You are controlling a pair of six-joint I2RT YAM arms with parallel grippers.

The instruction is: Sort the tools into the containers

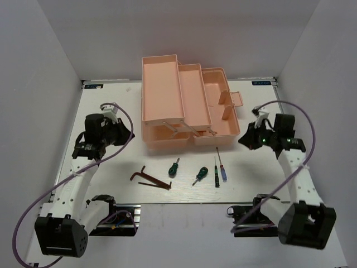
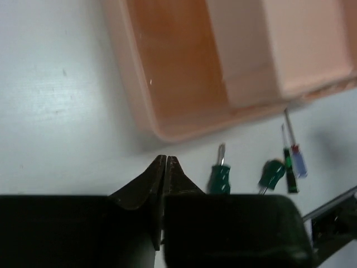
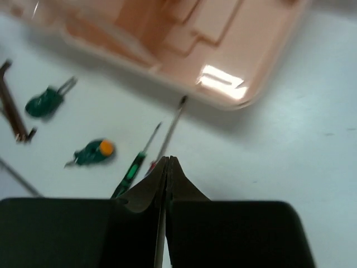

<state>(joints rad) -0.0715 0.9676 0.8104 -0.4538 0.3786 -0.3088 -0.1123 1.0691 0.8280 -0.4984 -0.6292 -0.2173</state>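
The white worktop (image 1: 111, 106) carries the open salmon-pink toolbox (image 1: 162, 89) at its 12 o'clock side; the left hand (image 2: 166, 159), at the box's 9 o'clock, and the right hand (image 3: 168, 161), at its 3 o'clock, each have their fingers pressed together on nothing. At the box's 6 o'clock the tools lie loose in a row: two brown hex keys (image 1: 149, 178) toward 9 o'clock; two green-handled screwdrivers (image 1: 174, 167) in the middle; the dark-handled and blue-handled precision screwdrivers (image 1: 216, 177) side by side toward 3 o'clock.

I log left arm (image 1: 75, 187) and right arm (image 1: 295, 173) bent at the elbow, wrists turned inward; left tool (image 2: 166, 160) — fingers pressed tip to tip; right tool (image 3: 168, 160) — likewise, tips touching.
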